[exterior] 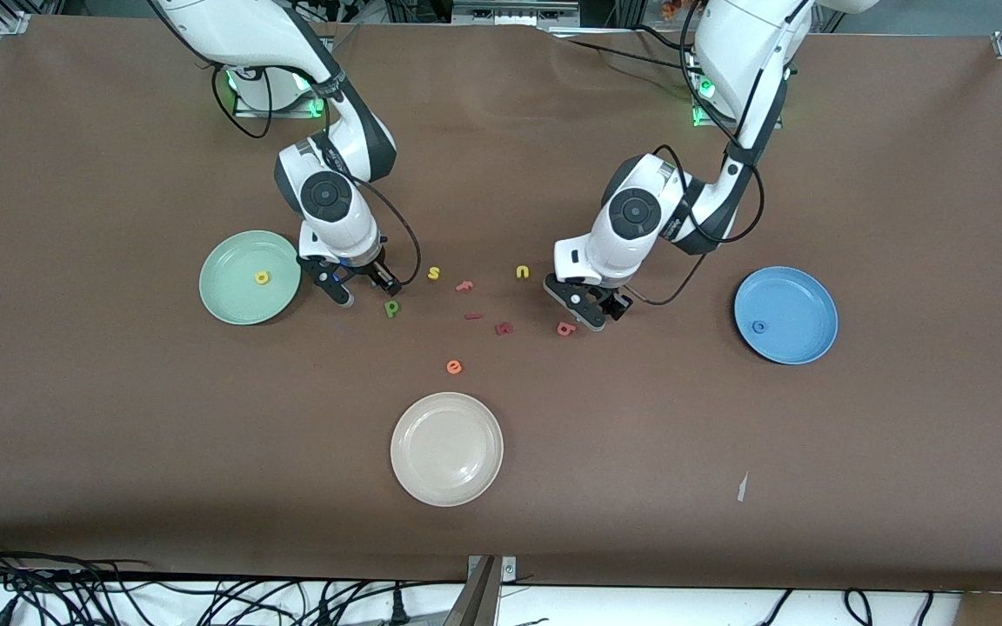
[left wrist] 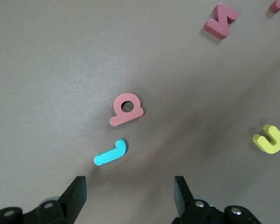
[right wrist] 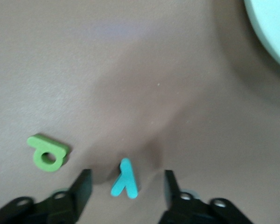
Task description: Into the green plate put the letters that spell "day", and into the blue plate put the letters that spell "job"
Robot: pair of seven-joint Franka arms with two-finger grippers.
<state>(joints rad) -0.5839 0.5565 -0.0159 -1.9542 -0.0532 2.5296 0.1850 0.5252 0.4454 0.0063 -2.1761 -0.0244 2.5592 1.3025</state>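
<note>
The green plate [exterior: 231,300] holds a yellow round letter [exterior: 263,277]. Beside it, my right gripper [exterior: 365,290] [right wrist: 126,186] is open low over the table, with the teal y [right wrist: 125,179] lying between its fingers, untouched. The green stemmed letter [exterior: 391,307] [right wrist: 47,152] lies next to it. The blue plate [exterior: 801,300] holds the blue ring "o" [exterior: 759,327]. My left gripper [exterior: 598,315] [left wrist: 129,189] is open and holds nothing. The teal "j" [left wrist: 110,153] lies just ahead of its fingertips, and the salmon "b" [exterior: 565,329] [left wrist: 126,109] lies a little past that.
Between the grippers lie a yellow "s" [exterior: 434,273], a yellow "u" [exterior: 523,272] [left wrist: 269,139] and dark red letters [exterior: 504,329] [left wrist: 220,20]. An orange "e" [exterior: 454,367] and a cream plate [exterior: 447,487] sit nearer the front camera.
</note>
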